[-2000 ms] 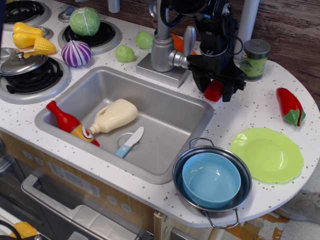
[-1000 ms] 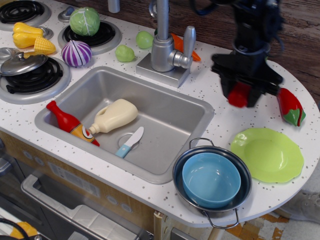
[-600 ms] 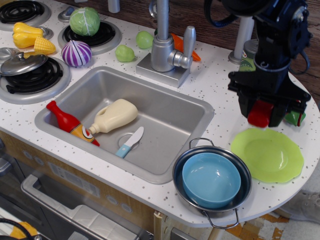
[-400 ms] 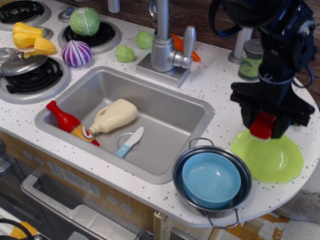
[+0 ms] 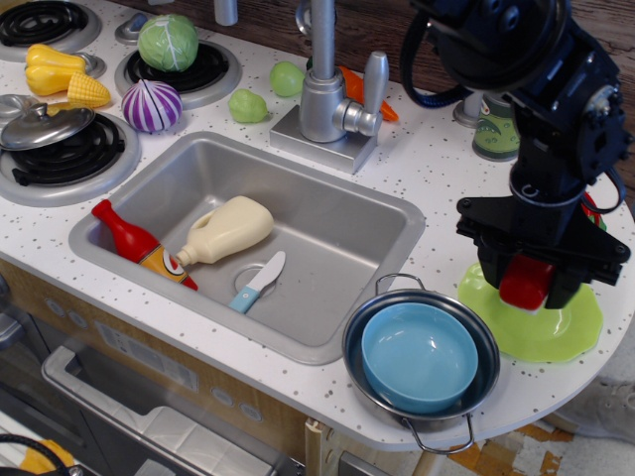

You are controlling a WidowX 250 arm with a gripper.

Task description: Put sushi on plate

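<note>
My black gripper is shut on the red sushi and holds it over the lime-green plate at the counter's right end. The sushi hangs between the fingers, above the plate's middle-left part. I cannot tell whether it touches the plate. The arm hides the plate's back half.
A steel pot with a blue bowl stands just left of the plate. The sink holds a ketchup bottle, a cream bottle and a knife. A green can and the faucet stand behind.
My gripper carried the sushi from beside the faucet rightward and toward the front, and is now over the plate. The red pepper is now mostly hidden behind the arm.
</note>
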